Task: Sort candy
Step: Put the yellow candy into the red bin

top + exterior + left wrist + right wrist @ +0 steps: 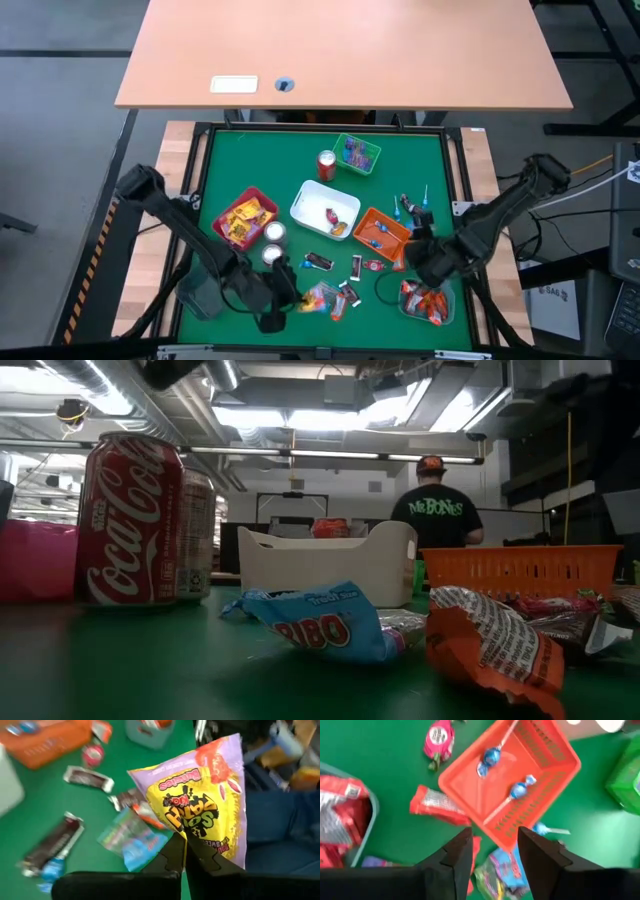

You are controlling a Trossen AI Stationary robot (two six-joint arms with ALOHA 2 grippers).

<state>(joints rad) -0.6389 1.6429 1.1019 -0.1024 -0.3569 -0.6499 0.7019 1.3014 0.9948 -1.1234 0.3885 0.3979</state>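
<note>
Left gripper [184,851]: fingers pressed together on the lower edge of a yellow-and-purple Sour Patch packet [202,795], which is lifted clear of the mat; in the high view this gripper [283,297] sits at the near edge of the green mat [300,160], left of centre.

Right gripper [492,851]: fingers spread apart with nothing between them, hovering over the near corner of the orange tray [540,770] (the high view places it [420,255] just right of that tray [372,218]).

Orange tray contents: 2 blue-wrapped lollipops [490,757] lying inside; a third lollipop [542,829] lies on the mat just outside its rim.

Loose candy: a blue Haribo packet [320,622] and an orange wrapper [490,645] near the low camera; dark bars [90,777] and a round pink piece [439,737] scattered on the mat between the 2 grippers.

Red tray [230,205]: holds yellow packets [245,222].

Clear tub [408,308]: holds red-wrapped pieces [340,810], near the mat's right front corner.

White tray [310,198]: mid-mat, a few pieces inside.

Green tray [372,158]: far side, purple-blue packets inside.

Cans: 2 cans in front of the low camera; another [326,164] beside the green tray.

Background: a person [437,510] in a dark shirt, back turned.
</note>
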